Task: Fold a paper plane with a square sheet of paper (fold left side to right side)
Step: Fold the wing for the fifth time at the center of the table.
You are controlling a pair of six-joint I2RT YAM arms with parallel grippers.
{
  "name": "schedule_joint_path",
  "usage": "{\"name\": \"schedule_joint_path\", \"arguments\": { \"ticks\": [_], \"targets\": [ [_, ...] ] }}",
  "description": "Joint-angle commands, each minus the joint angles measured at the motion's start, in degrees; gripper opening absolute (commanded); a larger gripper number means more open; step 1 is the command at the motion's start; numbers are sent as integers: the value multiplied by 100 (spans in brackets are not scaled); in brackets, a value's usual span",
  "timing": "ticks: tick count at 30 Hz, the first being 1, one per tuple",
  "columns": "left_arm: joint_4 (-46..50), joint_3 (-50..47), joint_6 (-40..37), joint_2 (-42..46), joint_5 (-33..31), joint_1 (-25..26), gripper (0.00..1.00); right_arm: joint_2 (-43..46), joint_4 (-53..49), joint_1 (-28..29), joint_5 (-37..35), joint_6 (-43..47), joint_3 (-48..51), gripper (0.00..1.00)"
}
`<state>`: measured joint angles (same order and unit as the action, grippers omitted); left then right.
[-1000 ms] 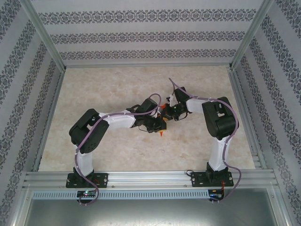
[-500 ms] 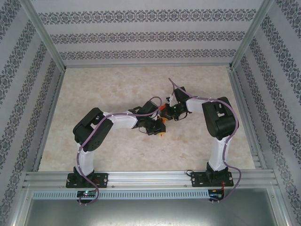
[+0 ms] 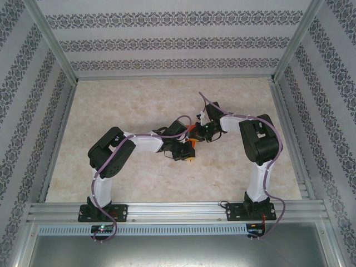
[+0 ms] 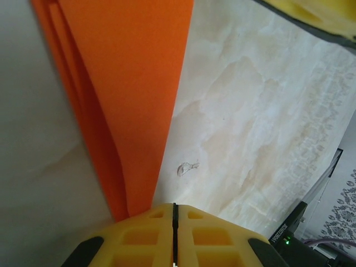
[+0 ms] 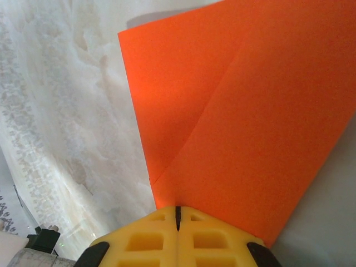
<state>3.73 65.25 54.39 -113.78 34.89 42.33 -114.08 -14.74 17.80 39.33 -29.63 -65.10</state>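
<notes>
At the middle of the table lies the square sheet of paper, already folded into layered flaps. The right gripper, fingers together, bears tip-down on the broad flap, probably to pin it, while the left gripper, slightly open with nothing between, sits at the folded edge, probably to flatten a crease. Round the table stand patterned walls and aluminium posts; the table itself is pale marbled board, bare but for a small white fleck

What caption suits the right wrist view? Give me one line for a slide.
Right pincer shut on the folded orange paper, a diagonal crease showing, marbled table behind.
</notes>
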Motion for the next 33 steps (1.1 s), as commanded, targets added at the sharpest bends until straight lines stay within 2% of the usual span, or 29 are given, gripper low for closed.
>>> {"name": "schedule_joint_path", "arguments": {
  "ticks": [1, 33],
  "targets": [
    [279, -116, -106, 121, -169, 53, 10, -219, -382, 7, -553, 150, -14, 1],
    [57, -376, -8, 258, -269, -35, 10, -336, -849, 22, -725, 370, -244, 1]
  ]
}}
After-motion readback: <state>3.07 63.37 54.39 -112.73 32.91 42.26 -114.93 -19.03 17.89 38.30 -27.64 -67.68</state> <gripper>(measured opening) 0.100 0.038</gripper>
